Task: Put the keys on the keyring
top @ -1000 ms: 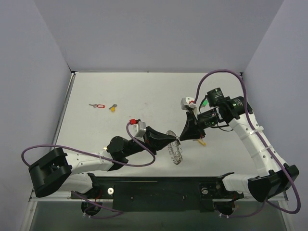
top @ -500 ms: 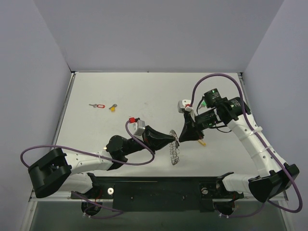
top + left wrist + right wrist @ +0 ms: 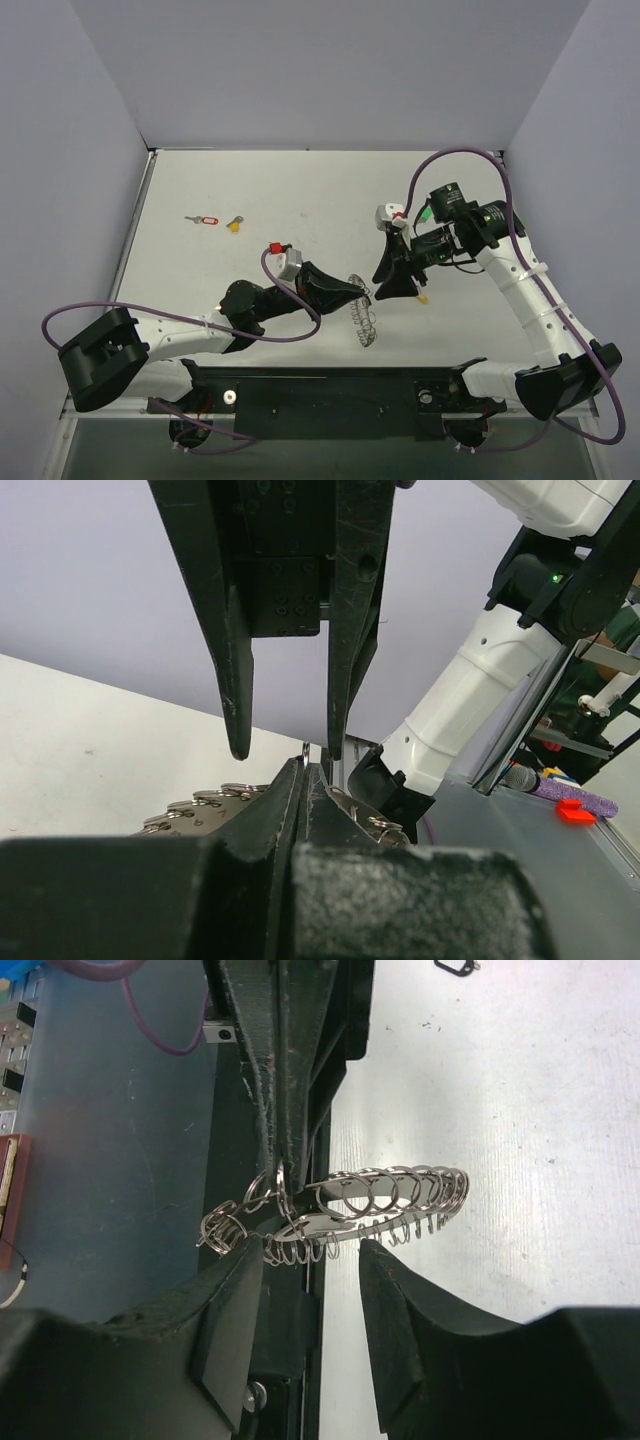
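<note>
Left fingers clamped on large silvery coiled-wire keyring; right fingers apart, empty, just short of it. Best done with ring steady, coil end facing right fingertips.

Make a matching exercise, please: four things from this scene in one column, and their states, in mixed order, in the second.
1 keyring
2 left gripper
3 right gripper
4 red-tagged key

A jaws open
B lies on the table, untouched
C jaws shut
D gripped at its edge

Pairs: 1-D, 2-C, 3-A, 4-B.
</note>
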You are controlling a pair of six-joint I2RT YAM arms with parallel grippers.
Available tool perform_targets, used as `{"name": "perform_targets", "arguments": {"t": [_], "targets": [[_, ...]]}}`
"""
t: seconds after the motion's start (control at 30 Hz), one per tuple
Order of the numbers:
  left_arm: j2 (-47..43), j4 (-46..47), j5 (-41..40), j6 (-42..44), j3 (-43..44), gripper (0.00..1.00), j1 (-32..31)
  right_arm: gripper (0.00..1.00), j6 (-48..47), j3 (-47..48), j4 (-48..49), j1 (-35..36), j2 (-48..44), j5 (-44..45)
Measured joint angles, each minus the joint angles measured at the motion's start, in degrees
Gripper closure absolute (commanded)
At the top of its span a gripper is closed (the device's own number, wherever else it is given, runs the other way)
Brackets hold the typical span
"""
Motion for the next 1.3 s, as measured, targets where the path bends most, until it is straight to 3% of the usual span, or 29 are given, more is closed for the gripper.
{"name": "perform_targets", "arguments": {"t": [0.33, 0.77, 0.83, 1.0, 1.27, 1.3], "targets": [[1.5, 0.4, 0.3, -0.9, 0.0, 1.0, 0.0, 0.63, -15.7, 0.6, -8.9, 1.7, 1.0, -3.3], [1.8, 0.4, 0.3, -1.8, 0.0, 1.0, 0.0, 0.69, -18.6, 2.2, -10.7, 2.7, 4.5, -4.0], [2.0, 0.4, 0.3, -1.8, 0.0, 1.0, 0.0, 0.72, -18.7, 2.3, -10.9, 2.8, 4.6, -4.0], [2.4, 0.7, 0.5, -2.1, 0.0, 1.0, 0.0, 0.91, -18.9, 2.7, -10.9, 2.8, 4.9, -3.9], [2.4, 0.8, 1.1, -2.2, 0.0, 1.0, 0.0, 0.95, -17.9, 3.0, -10.2, 3.7, 6.2, -3.0], [2.4, 0.8, 1.1, -2.2, 0.0, 1.0, 0.0, 1.0, -17.4, 3.0, -10.0, 3.7, 6.2, -2.8]]}}
